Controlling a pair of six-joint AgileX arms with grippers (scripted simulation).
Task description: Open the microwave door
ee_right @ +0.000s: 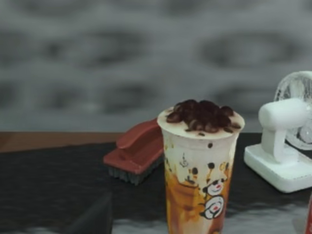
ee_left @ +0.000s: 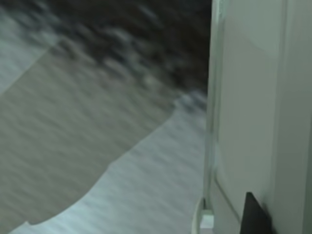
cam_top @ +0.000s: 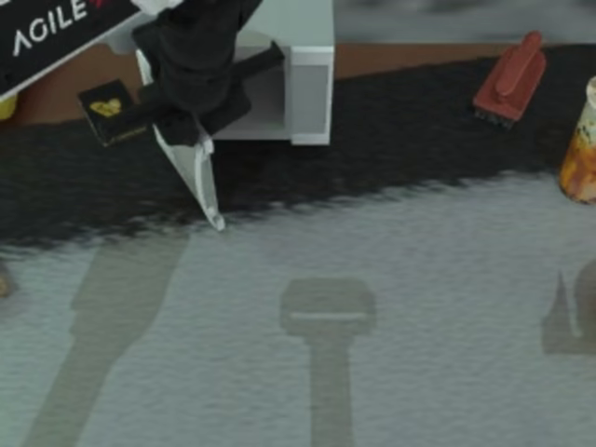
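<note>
the microwave (cam_top: 298,74) is sitting at the table's far edge, left of centre. the microwave door (cam_top: 198,172) is standing swung outward. the left gripper (cam_top: 177,121) is pressing against it; finger spacing cannot be determined.

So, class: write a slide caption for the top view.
Left gripper at the microwave door, which stands swung open from the microwave.

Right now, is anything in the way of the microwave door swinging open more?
Nothing visible blocks it. The microwave door already stands swung out from the microwave, with the left gripper at it. The table around the door's free edge is bare; the red brush and drink cup sit far to the right.
</note>
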